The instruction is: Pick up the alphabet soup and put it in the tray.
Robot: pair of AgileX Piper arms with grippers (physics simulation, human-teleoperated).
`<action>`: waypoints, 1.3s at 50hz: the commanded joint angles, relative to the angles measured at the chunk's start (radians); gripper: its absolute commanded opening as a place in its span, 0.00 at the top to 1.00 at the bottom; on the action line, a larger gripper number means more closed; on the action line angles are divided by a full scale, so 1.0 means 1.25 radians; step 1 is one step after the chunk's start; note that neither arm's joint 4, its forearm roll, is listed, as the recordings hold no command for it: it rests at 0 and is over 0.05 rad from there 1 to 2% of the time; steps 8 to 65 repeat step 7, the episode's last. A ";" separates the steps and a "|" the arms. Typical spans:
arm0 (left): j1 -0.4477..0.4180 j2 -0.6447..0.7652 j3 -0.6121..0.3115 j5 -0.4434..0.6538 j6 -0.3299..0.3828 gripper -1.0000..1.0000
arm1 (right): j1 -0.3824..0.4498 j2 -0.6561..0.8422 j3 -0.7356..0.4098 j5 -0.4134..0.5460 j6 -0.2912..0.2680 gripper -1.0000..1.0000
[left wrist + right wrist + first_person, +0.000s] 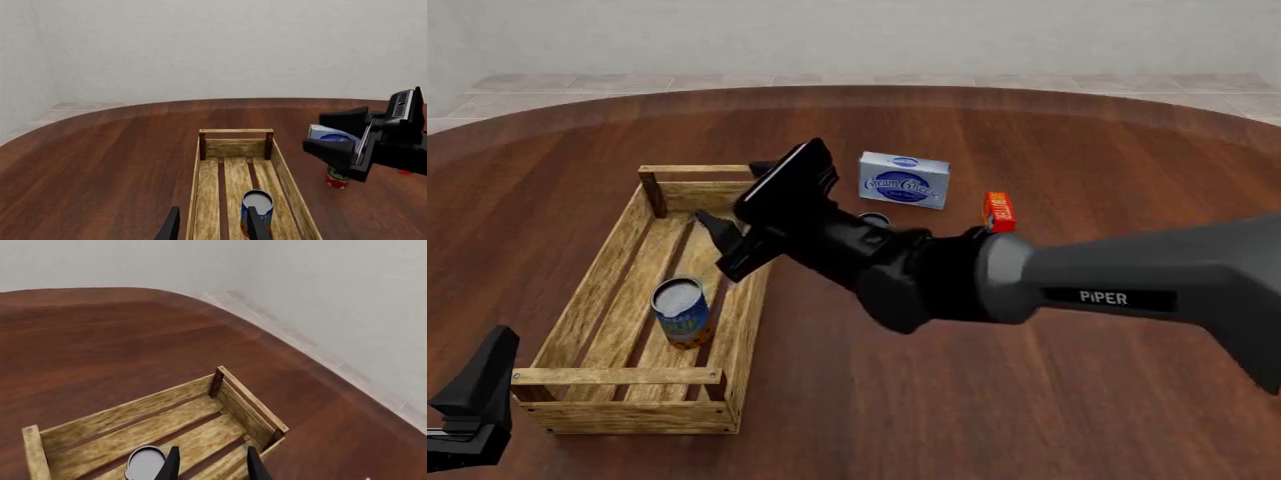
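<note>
Alphabet soup (681, 311) upright in tray (587, 300), axis vertical, grey top up (near half). Right pincer (723, 243) released above tray. Left pincer (212, 227) released, holding nothing.

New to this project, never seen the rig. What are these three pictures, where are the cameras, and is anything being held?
These are simulator renders of two robot arms at a round wooden table. The front view looks down from the arms' side. The other two come from cameras behind each gripper.

The long grey arm ends in the right gripper, hanging above the tray, a slatted wooden crate. Its fingers are apart and hold nothing. The left gripper is also open and empty.

The alphabet soup, a blue can, stands upright inside the tray. Farther back lie a blue-and-white box, a small red box and another can, mostly hidden in the front view.
</note>
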 commanded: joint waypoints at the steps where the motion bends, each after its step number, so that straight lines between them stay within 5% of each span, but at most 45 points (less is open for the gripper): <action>1: 0.000 0.000 0.000 0.000 0.000 0.00 | -0.019 -0.037 0.030 -0.010 0.016 0.00; 65: 0.000 0.000 0.000 0.000 0.000 0.00 | -0.023 -0.060 0.060 -0.023 0.014 0.00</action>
